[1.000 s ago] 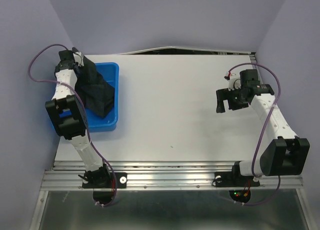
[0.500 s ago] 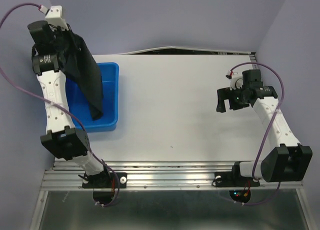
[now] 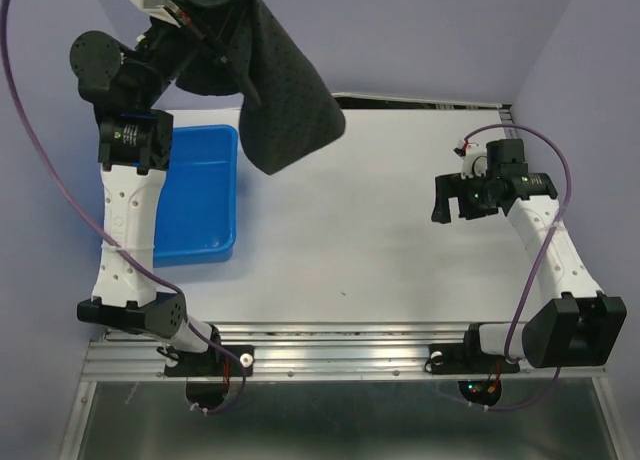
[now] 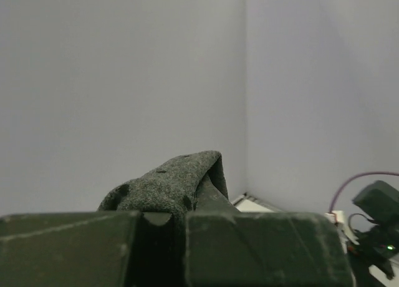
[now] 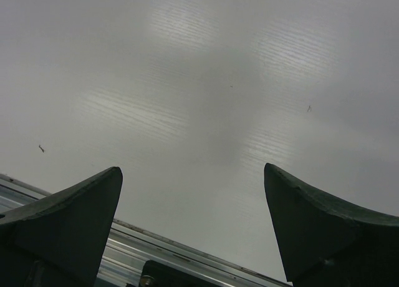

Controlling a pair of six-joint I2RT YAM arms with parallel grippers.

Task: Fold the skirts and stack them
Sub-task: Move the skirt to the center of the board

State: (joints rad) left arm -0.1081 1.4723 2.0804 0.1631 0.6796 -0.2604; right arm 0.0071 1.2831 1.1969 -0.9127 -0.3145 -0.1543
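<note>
From where I stand, the left hand (image 3: 182,25) is raised high over the far left corner. Its fingers are pinched tight on a bunched edge of a dark charcoal cloth skirt with small dark dots (image 3: 285,100). The skirt hangs loose in the air above the far part of the white worktop (image 3: 360,240), just right of the blue plastic tub (image 3: 205,195). Across on the right, the right hand (image 3: 455,208) hovers low over bare worktop with its fingers spread wide, gripping nothing.
</note>
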